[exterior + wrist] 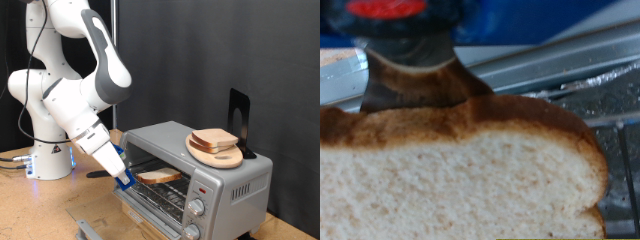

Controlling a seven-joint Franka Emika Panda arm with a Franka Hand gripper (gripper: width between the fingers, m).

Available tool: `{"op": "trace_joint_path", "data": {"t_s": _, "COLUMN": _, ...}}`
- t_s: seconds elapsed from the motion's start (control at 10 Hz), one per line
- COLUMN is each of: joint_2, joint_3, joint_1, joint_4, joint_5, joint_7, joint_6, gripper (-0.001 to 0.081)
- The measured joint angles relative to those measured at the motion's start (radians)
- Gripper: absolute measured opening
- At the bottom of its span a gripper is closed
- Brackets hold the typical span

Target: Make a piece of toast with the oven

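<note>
Outside, the claw (124, 180) grips a spatula under the piece of toast (158, 175) at the oven (225, 185) mouth; a second slice (214, 140) sits on a wooden plate (233, 158) atop. Wrist camera: toast (460, 175) fills the frame, resting on the spatula's blade.

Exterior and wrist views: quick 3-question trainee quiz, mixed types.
1. True or false: the gripper holds the toast at the oven mouth.
2. The second slice lies: A) on the oven's rack B) on the plate atop the oven C) on the table.
3. Fill in: the oven door is ____.

Key: 1 false; 2 B; 3 open.
</note>
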Motion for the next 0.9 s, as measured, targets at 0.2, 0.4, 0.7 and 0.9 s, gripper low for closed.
{"op": "trace_joint_path", "data": {"t_s": 0.2, "joint_2": 0.023, "joint_3": 0.001, "joint_1": 0.0, "joint_4": 0.0, "joint_5": -0.044, "joint_7": -0.004, "joint_6": 0.035, "gripper": 0.0363}}
{"op": "trace_joint_path", "data": {"t_s": 0.4, "joint_2": 0.04, "joint_3": 0.0, "joint_1": -0.001, "joint_4": -0.001, "joint_5": -0.088, "joint_7": 0.001, "joint_6": 0.053, "gripper": 0.0363}}
{"op": "trace_joint_path", "data": {"t_s": 0.7, "joint_2": 0.043, "joint_3": -0.005, "joint_1": -0.004, "joint_4": 0.001, "joint_5": -0.141, "joint_7": 0.017, "joint_6": 0.054, "gripper": 0.0363}}
{"op": "trace_joint_path", "data": {"t_s": 0.9, "joint_2": 0.043, "joint_3": -0.012, "joint_1": -0.013, "joint_4": 0.002, "joint_5": -0.174, "joint_7": 0.027, "joint_6": 0.048, "gripper": 0.0363}}
